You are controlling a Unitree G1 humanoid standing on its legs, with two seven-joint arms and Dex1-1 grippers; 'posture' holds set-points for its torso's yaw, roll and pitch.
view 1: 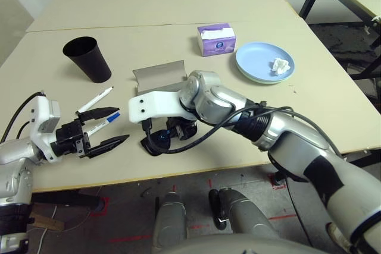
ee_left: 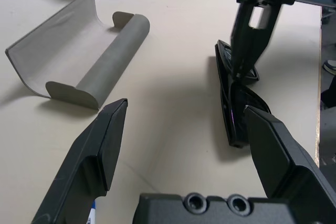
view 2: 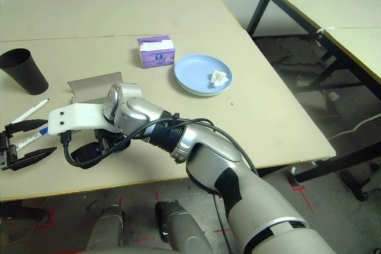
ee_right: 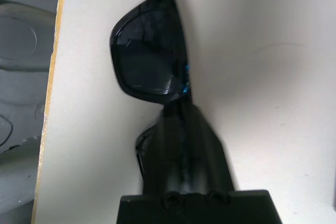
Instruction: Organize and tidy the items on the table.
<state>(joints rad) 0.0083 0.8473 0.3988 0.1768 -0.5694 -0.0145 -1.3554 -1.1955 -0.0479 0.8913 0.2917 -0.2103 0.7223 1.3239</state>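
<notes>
Sunglasses (view 1: 156, 142) sit near the front edge of the tabletop (view 1: 178, 46), roughly 6 o'clock from the open grey glasses case (view 1: 158, 79). My right pincer (ee_right: 181, 129) is pointed steeply down and pinched shut on the frame around the bridge, one lens visible past the fingers in the right wrist view. Left pincer (view 1: 101, 128) hangs wide open w/ nothing in it, at about 9 o'clock from the sunglasses, hovering over the two markers (view 1: 98, 108). Black cup (view 1: 88, 57) stands at 10 o'clock from the case; tissue box (view 1: 216, 39) at 1 o'clock; blue plate (view 1: 264, 62) w/ crumpled tissue (view 1: 280, 66) on it at 2 o'clock.

Risks, as I judge them: grip is on a thin slick frame, so a lift could let the glasses pivot or slip out, and they're close enough to the front edge to drop to the floor. Squeezing on or next to a lens might scratch it or pop it. Case is an open curved shell, light-looking; setting the glasses in w/ any sideways push could skid it toward the cup. Left fingers are near the markers, so any careless move there could roll them.

Hard to read: right gripper covers part of the glasses in the head views. Can't tell if the arms are folded or exactly where the pads bite. A green plate may sit under the blue one; only a rim sliver hints at it.
</notes>
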